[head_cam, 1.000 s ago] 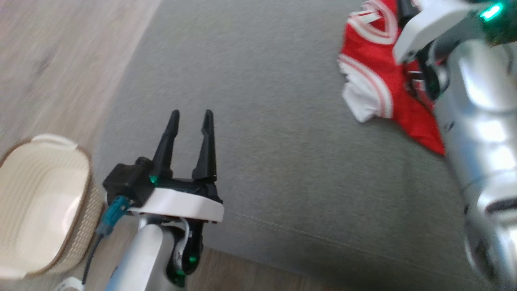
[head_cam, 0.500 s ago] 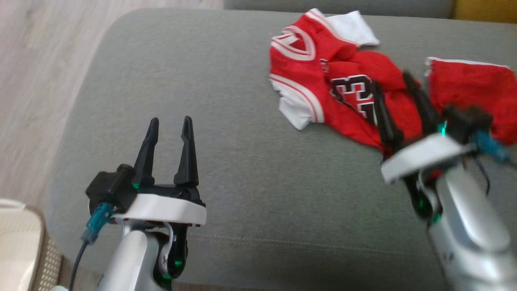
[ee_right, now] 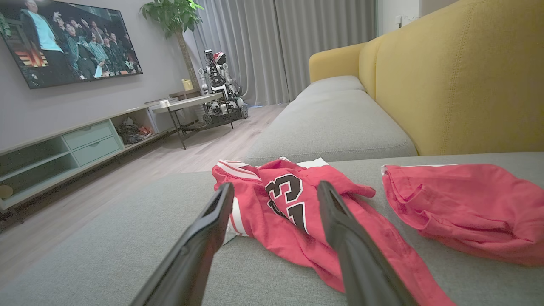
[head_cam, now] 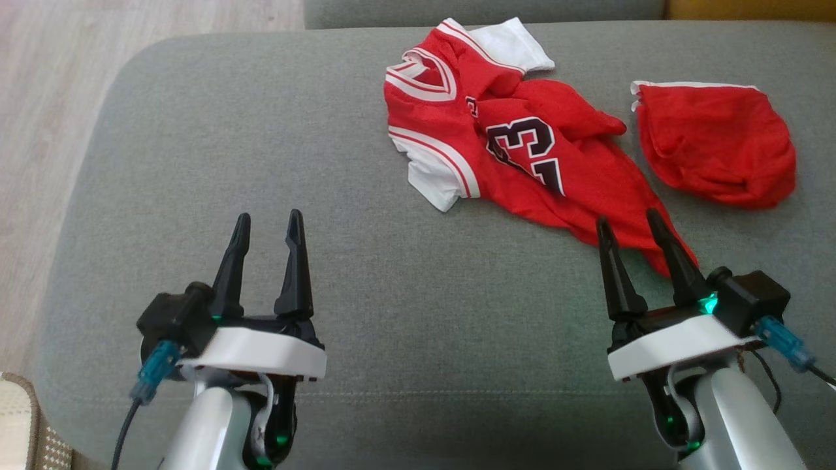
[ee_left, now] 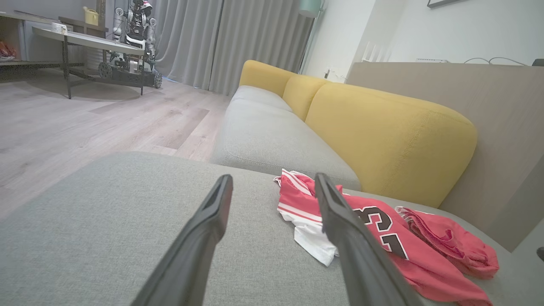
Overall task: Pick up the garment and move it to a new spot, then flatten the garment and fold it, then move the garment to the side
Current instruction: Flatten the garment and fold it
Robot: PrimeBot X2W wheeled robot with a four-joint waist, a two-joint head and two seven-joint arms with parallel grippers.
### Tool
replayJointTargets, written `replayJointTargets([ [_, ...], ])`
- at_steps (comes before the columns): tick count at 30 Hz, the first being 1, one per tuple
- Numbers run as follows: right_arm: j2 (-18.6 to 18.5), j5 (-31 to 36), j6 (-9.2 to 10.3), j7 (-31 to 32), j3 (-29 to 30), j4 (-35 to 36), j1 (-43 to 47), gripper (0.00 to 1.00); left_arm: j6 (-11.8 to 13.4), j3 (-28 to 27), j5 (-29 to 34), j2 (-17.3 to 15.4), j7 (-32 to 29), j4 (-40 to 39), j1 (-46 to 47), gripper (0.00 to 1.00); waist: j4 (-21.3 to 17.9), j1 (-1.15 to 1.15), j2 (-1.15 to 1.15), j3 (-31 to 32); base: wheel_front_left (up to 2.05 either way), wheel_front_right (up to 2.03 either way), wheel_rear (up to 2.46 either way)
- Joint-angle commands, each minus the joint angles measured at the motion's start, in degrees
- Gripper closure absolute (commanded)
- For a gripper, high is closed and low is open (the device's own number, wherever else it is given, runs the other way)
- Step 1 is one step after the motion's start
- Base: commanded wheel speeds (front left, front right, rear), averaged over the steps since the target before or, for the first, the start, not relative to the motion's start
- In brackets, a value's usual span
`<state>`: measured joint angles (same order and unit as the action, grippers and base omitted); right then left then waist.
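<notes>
On the grey sofa seat (head_cam: 392, 307), toward its far right part in the head view, lies a red jersey (head_cam: 575, 176), crumpled and untouched. Its white-trimmed neck opening sits at the far left. One white sleeve sticks out at the back and another at the near left. A black number edged in white shows on the chest, partly hidden under a ridge of cloth. The lower hem trails toward the robot in a narrowing point. To the right of the jersey, across a strip of bare seat, sits a bunched pair of red shorts (head_cam: 715, 147) with a white band along its far edge.

The left tool (head_cam: 269, 214) hovers over bare seat at the lower left, well apart from the jersey. Its fingers are spread wide with nothing between them. The right tool (head_cam: 627, 217) hovers at the lower right, likewise spread wide and empty. Its fingertips overlap the jersey's trailing hem in the head view, but I cannot tell whether they touch cloth. In the right wrist view the jersey lies ahead, between and beyond the two fingers, with the shorts off to the right.

A yellow backrest (ee_right: 459, 76) rises behind the seat. The corner of a woven basket (head_cam: 19, 418) shows at the lower-left edge, beside the wood floor (head_cam: 39, 98).
</notes>
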<state>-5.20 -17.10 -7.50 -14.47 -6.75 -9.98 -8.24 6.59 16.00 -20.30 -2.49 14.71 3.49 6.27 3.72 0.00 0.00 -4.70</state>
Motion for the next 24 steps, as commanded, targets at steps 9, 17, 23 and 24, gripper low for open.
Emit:
replayJointTargets([
  [9, 0.8, 1.4, 0.01, -0.5, -1.1, 3.5, -3.2, 0.00, -0.7, -0.3, 0.9, -0.4, 0.3, 3.7, 6.3, 0.00, -3.7, 0.00, 0.00, -4.4, 0.00, 0.00, 0.00],
  [17, 0.8, 1.7, 0.01, -0.5, -0.6, 4.8, -5.1, 0.00, -2.8, 3.5, 3.3, -0.4, 0.3, 20.5, 19.3, 0.00, -8.5, 0.00, 0.00, -10.2, 0.00, 0.00, 0.00],
  [23, 0.9, 1.5, 0.01, -0.5, -0.2, 5.5, -6.2, 0.00, -3.4, 5.3, 3.8, -0.4, 0.3, 33.2, 27.5, 0.00, -11.1, 0.00, 0.00, -12.6, 0.00, 0.00, 0.00],
  [24, 0.9, 1.5, 0.01, -0.5, -0.2, 5.6, -6.4, 0.00, -3.5, 5.4, 3.8, -0.4, 0.3, 35.5, 29.1, 0.00, -11.5, 0.00, 0.00, -13.0, 0.00, 0.00, 0.00],
])
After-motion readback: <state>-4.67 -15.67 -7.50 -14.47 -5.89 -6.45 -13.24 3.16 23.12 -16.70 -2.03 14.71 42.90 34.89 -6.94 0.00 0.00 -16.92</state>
